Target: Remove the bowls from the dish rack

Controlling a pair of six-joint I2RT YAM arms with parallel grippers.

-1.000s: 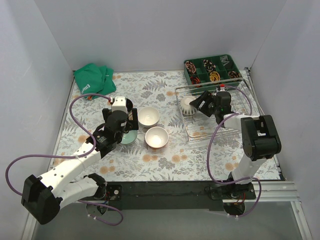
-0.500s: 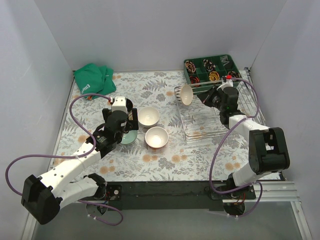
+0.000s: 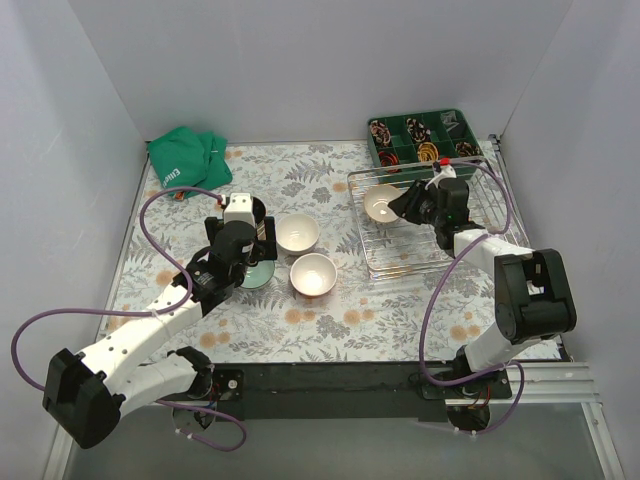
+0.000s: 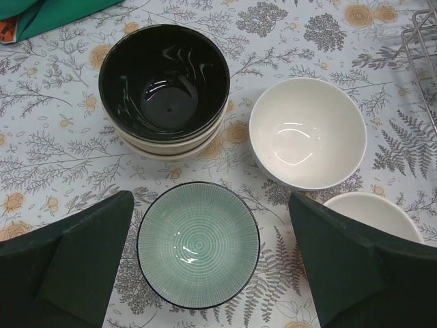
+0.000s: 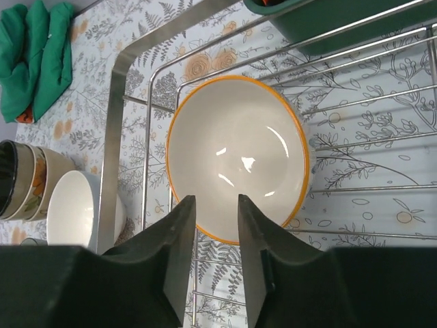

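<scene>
Jaws of the left gripper (image 4: 210, 205) stand wide apart over the pale green bowl (image 4: 198, 244), white bowl (image 4: 307, 132) and dark stack (image 4: 164, 82) beyond — right gripper (image 5: 212, 199) narrowly parted over the orange-rimmed bowl (image 5: 237, 160) upright in the dish rack (image 5: 115, 150), grip unclear — green tray (image 5: 328, 17) behind

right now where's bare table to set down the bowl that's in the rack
Free: the table strip between the white bowls and the near edge; also between the green cloth and the dish rack. Crowded: the bowl cluster left of the rack.
</scene>
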